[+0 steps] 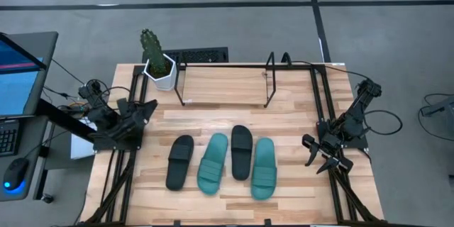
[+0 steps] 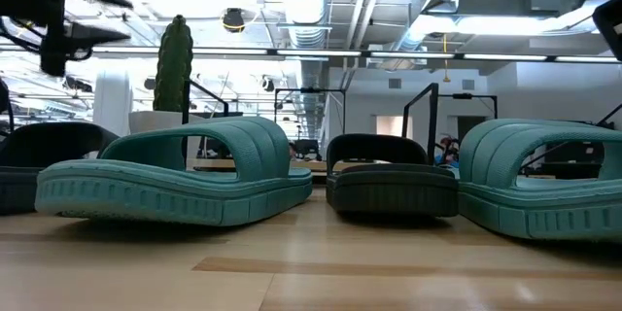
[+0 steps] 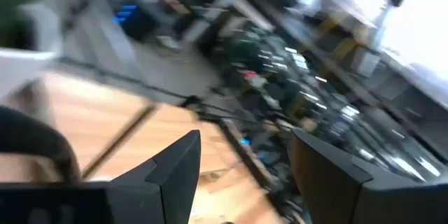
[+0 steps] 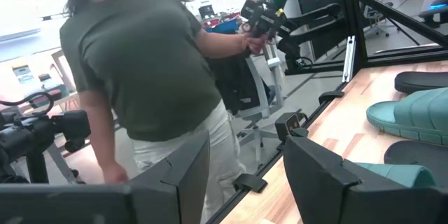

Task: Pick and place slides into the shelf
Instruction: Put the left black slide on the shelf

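Four slides lie side by side on their soles on the wooden table, teal toes toward the near edge, black toes toward the far edge. From left to right they are a black slide (image 1: pixel 179 161), a teal slide (image 1: pixel 213 163), a black slide (image 1: pixel 241 152) and a teal slide (image 1: pixel 263 168). The low view shows the teal slide (image 2: pixel 185 175), the black slide (image 2: pixel 389 180) and the teal slide (image 2: pixel 544 180) close up. The shelf (image 1: pixel 223 85) stands at the far side of the table. My left gripper (image 1: pixel 145 110) is moving, open, near the left edge. My right gripper (image 1: pixel 316 152) waits open near the right edge, right of the slides.
A cactus in a white pot (image 1: pixel 157 60) stands beside the shelf's left end. Black arm-mount frames (image 1: pixel 323 106) run along both sides of the table. A person in an olive shirt (image 4: pixel 147 63) stands beyond the table, holding a device. A laptop (image 1: pixel 18 71) sits off the table's left.
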You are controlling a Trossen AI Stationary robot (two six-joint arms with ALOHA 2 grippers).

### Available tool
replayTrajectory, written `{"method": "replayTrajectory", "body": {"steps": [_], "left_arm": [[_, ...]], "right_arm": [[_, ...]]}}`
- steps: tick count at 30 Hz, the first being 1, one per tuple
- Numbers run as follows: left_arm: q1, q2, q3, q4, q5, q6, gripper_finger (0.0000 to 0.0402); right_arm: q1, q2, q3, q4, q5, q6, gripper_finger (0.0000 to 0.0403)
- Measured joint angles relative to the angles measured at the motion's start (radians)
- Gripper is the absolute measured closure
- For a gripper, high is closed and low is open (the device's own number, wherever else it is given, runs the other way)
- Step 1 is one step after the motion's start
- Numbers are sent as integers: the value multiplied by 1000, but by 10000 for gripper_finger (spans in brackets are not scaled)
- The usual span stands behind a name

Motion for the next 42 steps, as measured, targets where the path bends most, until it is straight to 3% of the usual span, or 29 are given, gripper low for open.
{"method": "replayTrajectory", "body": {"steps": [5,8,11,14,17,21,24,26,28,32,36,42], "left_arm": [[0,0,0,-36,363,-38,198],[0,1,0,-58,632,-68,198],[-1,13,-8,-56,812,-194,198],[0,60,-8,-40,836,-379,198],[0,139,13,41,837,-405,198],[0,260,103,306,892,-207,198],[-1,338,226,286,934,-13,198],[-1,380,315,196,878,102,198],[-1,415,396,75,744,165,198],[-1,460,513,-136,507,168,198],[-5,459,601,-396,544,78,198],[-7,483,732,-1033,637,-394,198]], "right_arm": [[0,0,0,0,0,0,234],[0,0,0,0,0,0,234],[0,0,0,0,0,0,234],[0,0,0,0,0,0,234],[0,0,0,0,0,0,234],[0,0,0,0,0,0,234],[0,0,0,0,0,0,234],[0,0,0,0,0,0,234],[0,0,0,0,0,0,234],[0,0,0,0,0,0,234],[0,0,0,0,0,0,234],[0,0,0,0,0,0,234]]}}
